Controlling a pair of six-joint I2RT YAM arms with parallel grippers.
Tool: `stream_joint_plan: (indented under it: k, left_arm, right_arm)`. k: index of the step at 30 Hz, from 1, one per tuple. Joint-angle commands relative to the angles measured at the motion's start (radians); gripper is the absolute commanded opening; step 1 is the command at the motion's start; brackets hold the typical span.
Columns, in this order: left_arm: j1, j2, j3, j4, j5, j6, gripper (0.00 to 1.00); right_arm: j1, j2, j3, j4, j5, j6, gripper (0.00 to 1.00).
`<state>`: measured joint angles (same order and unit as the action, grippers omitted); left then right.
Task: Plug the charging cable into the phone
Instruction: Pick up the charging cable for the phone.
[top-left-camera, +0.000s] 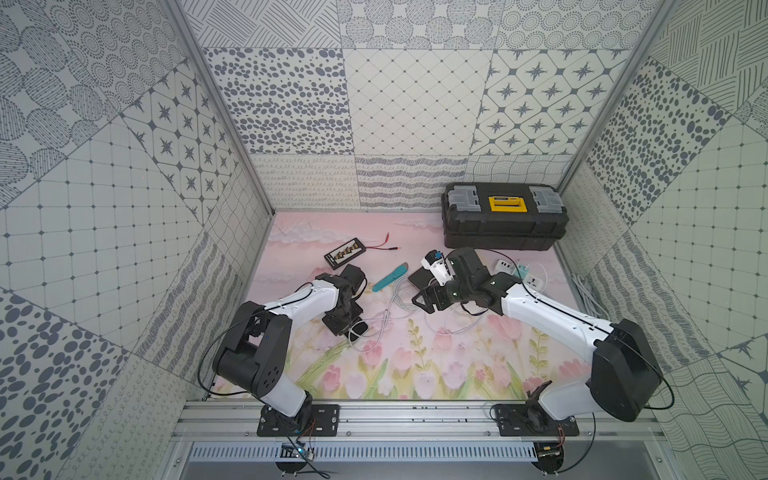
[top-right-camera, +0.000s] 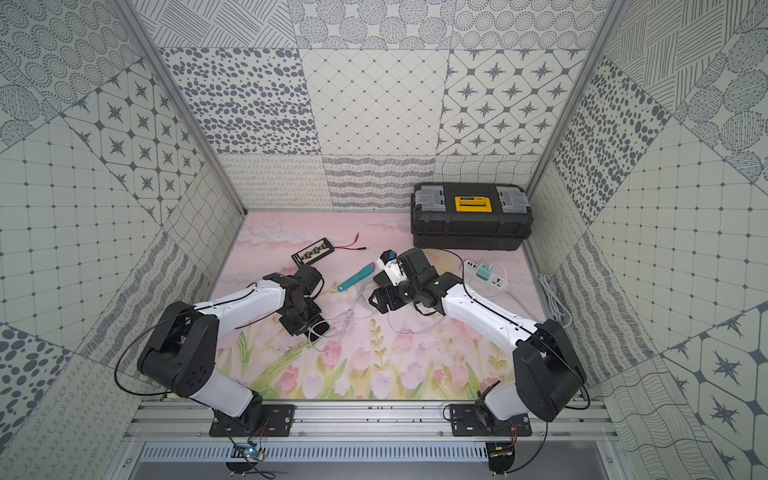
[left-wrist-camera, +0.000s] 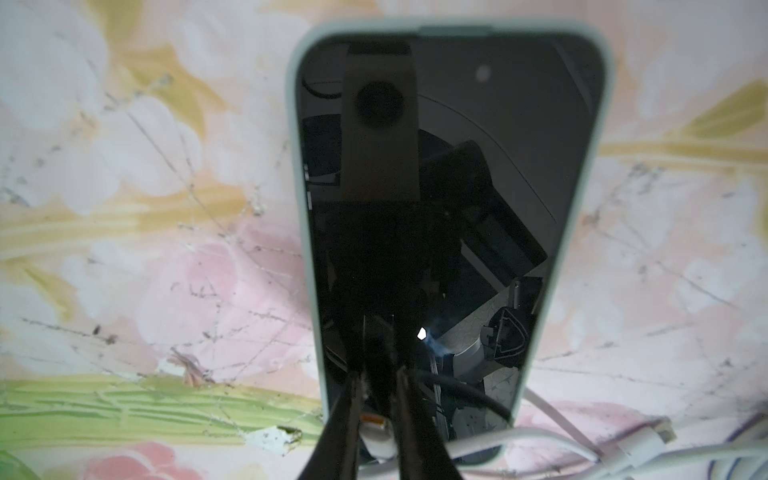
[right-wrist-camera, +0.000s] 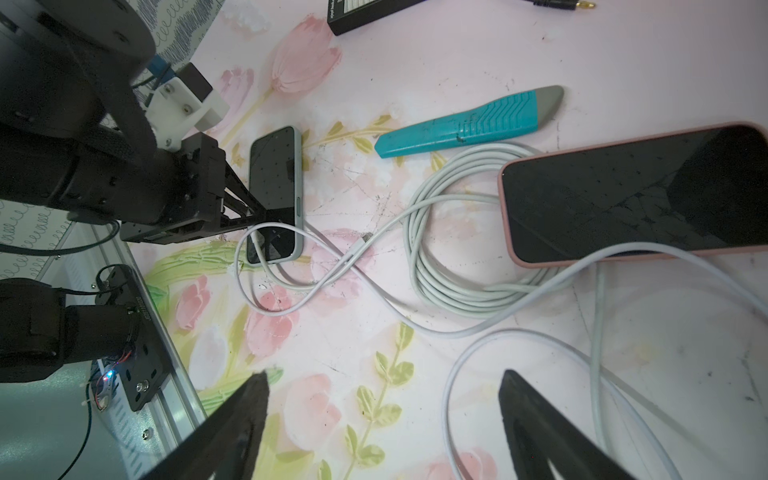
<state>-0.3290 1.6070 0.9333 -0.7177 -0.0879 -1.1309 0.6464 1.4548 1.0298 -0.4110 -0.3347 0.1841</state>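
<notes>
Aluminium rail (top-left-camera: 415, 409) along the front edge, nearest in both top views; both arm bases bolted to it.

Left tool (left-wrist-camera: 378, 374): low over the surface (top-left-camera: 374, 374), left of centre. Its fingers (left-wrist-camera: 345, 415) are drawn close together, pinching the white plug (left-wrist-camera: 374, 436) of the charging cable (left-wrist-camera: 490, 438). The plug is held over the end of the phone's screen. Whether it meets the port cannot be told.

Phone (right-wrist-camera: 276, 183): pale green case, dark screen up, flat on the floral surface left of centre, toward the front edge. Its near end is under the left tool.

Right tool (right-wrist-camera: 384, 376): spread wide, nothing between its fingers, held above the surface near the centre.

A loose white connector (right-wrist-camera: 365, 237) lies on the surface just beside the phone.

Second phone (right-wrist-camera: 623, 195): pink case, screen up, near the centre, partly under the right arm in a top view (top-left-camera: 417, 276). A coil of grey cable (right-wrist-camera: 415, 232) lies against it.

Teal utility knife (top-left-camera: 390, 282): between the two phones, toward the back.

Black charging board (top-left-camera: 345, 252) with red leads: back left.

Black toolbox (top-left-camera: 505, 224) with a yellow handle: back right corner.

White power strip (top-right-camera: 494, 282): by the right edge, with a mint adapter (top-right-camera: 483, 271) plugged in.
</notes>
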Motion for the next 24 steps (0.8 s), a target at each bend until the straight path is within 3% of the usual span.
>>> stream_joint_plan:
  k: [1, 8, 14, 18, 24]
  left_arm:
    - [-0.005, -0.007, 0.001, -0.018, -0.042, -0.007, 0.14]
    - [-0.005, -0.044, 0.002, -0.026, -0.047, 0.012, 0.01]
    - [-0.008, -0.193, 0.03, -0.017, -0.08, 0.084, 0.0]
    - [-0.018, -0.352, 0.076, 0.016, -0.112, 0.201, 0.0]
    - [-0.049, -0.501, 0.232, 0.053, -0.059, 0.39, 0.0]
  right_arm:
    - [-0.003, -0.004, -0.01, 0.02, -0.016, 0.0, 0.89]
    - [-0.002, -0.007, -0.01, 0.021, -0.02, 0.0, 0.9]
    - [-0.002, -0.015, 0.0, 0.023, -0.049, -0.002, 0.89]
    - [-0.001, -0.039, 0.011, 0.041, -0.085, -0.004, 0.89]
    - [0.001, -0.137, -0.015, 0.153, -0.172, -0.002, 0.89]
